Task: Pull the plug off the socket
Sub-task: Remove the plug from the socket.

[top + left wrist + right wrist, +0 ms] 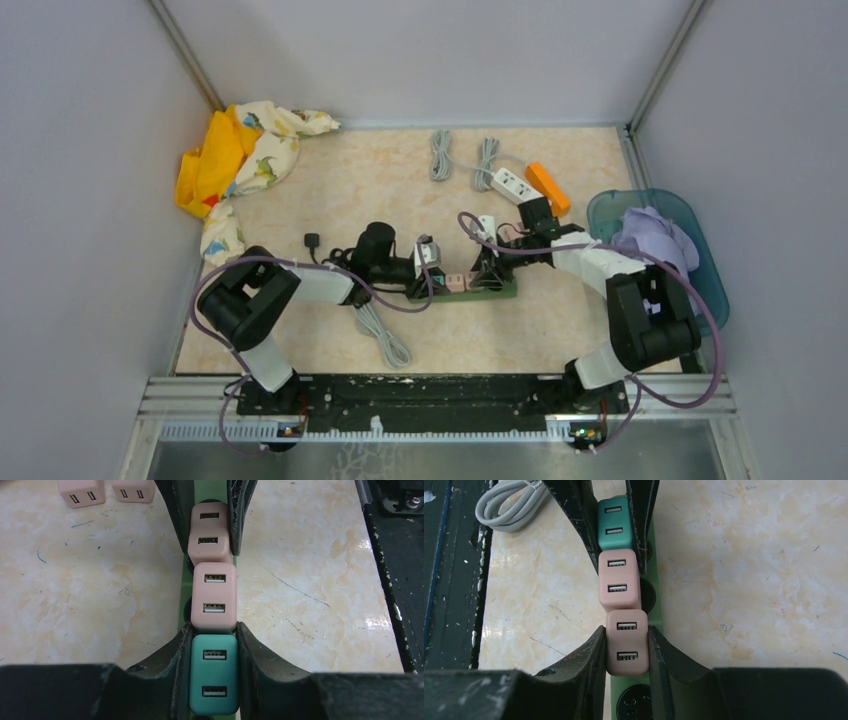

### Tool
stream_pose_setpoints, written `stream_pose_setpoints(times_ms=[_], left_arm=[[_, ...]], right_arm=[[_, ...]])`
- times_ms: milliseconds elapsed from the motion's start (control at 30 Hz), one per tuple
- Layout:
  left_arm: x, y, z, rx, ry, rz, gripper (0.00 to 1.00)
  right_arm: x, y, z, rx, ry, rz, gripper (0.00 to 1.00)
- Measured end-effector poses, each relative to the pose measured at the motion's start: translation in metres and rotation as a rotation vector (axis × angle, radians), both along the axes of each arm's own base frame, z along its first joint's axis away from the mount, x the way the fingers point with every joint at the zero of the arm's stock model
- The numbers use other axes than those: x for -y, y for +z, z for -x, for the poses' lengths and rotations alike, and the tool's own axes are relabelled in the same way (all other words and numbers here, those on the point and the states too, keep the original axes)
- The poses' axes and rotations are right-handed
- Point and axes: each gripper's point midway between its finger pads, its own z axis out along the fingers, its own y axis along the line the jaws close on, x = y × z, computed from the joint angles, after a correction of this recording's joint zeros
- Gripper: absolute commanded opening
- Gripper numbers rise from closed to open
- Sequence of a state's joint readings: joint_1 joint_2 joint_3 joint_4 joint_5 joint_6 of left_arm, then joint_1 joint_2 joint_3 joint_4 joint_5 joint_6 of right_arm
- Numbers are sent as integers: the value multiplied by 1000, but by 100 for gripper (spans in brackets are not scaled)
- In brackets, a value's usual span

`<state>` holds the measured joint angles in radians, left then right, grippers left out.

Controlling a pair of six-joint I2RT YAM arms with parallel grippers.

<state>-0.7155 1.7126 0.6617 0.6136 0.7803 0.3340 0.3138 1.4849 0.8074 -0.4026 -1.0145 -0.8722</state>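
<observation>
Here both arms reach inward over strip point(656, 620); left jaws clamp teal plug point(214, 675), right jaws pink plug point(626, 642).

A: What kind of place are you in?
B: You're in a robot lab test cell. Grey panel walls point(90, 150) on aluminium posts point(185, 50) box in a marble-look tabletop point(380, 180); left arm point(270, 300) and right arm point(625, 290) are bolted to a black rail point(430, 403).
A: Not a home?
B: No. Your props look staged: green power strip point(500, 291), spare white strip point(511, 182), blue bin point(710, 275), crumpled cloth point(235, 150).
</observation>
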Motion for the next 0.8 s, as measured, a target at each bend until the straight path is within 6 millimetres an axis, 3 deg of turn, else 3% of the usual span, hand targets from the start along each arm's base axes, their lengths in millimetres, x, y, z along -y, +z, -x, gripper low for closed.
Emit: stream_pose_setpoints(times_ms=[367,800], left_arm=[[2,2,0,10,-2,7,1],[1,0,0,5,1,1,1]], right_arm=[[7,5,7,144,103,-7,0],[5,1,1,63,20,22,0]])
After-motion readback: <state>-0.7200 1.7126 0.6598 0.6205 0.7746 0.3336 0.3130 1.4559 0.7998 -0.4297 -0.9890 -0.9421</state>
